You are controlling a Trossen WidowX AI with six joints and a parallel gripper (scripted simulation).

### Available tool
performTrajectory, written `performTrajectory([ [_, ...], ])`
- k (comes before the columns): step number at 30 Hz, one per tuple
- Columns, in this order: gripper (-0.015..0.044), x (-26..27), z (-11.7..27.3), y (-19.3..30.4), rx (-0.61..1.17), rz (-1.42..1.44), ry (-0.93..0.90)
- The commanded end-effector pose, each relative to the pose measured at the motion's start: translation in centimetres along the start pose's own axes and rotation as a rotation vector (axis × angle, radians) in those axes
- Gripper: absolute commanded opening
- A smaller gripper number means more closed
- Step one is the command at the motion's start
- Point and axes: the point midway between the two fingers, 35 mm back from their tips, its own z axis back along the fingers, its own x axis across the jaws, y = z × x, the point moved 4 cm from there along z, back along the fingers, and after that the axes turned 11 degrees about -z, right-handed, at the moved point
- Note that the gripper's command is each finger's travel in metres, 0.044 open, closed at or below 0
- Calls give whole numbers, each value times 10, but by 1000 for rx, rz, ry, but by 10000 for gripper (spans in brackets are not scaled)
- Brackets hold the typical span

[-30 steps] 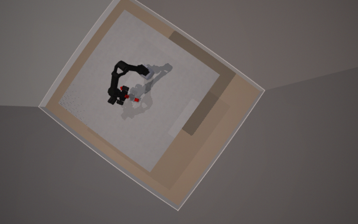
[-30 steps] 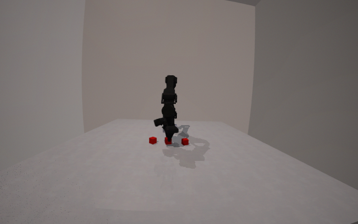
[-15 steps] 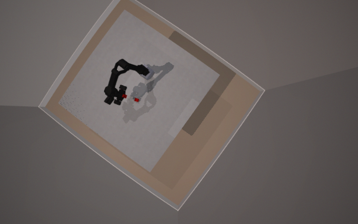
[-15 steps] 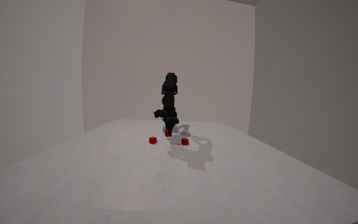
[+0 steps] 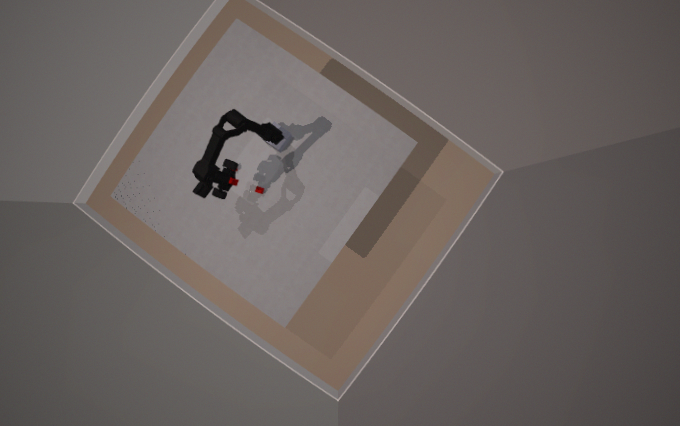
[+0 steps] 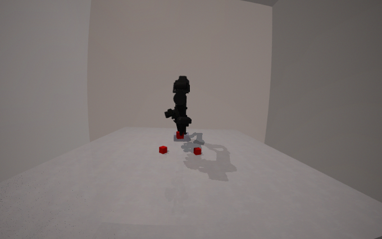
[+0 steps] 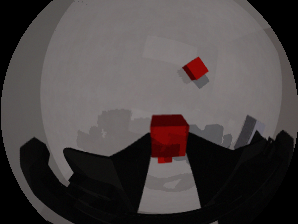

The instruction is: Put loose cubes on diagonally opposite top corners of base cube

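The tool (image 7: 169,163) is clamped on a glossy red cube (image 7: 168,136), its dark fingers part-way apart. Another red cube (image 7: 196,68) lies at one o'clock on the matte grey counter (image 7: 100,63).

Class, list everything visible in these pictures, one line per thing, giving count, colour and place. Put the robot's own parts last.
Small red cube, held: one, red, gripped in the tool.
Small red cubes, loose: two, red, resting apart on the table, one to the left and one to the right in the exterior view.
Flat table top: one, pale grey, under everything.
Plain walls: grey-beige, around the table.
Jointed robot arm: one, black, standing on the table.
Tool: one, black, shut on the held cube.
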Motion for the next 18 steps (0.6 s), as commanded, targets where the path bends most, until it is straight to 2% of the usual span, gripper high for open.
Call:
performTrajectory([
  [1, 105, 0, 1, 6, -4, 58, -5],
  [18, 105, -2, -22, 57, 0, 493, -5],
])
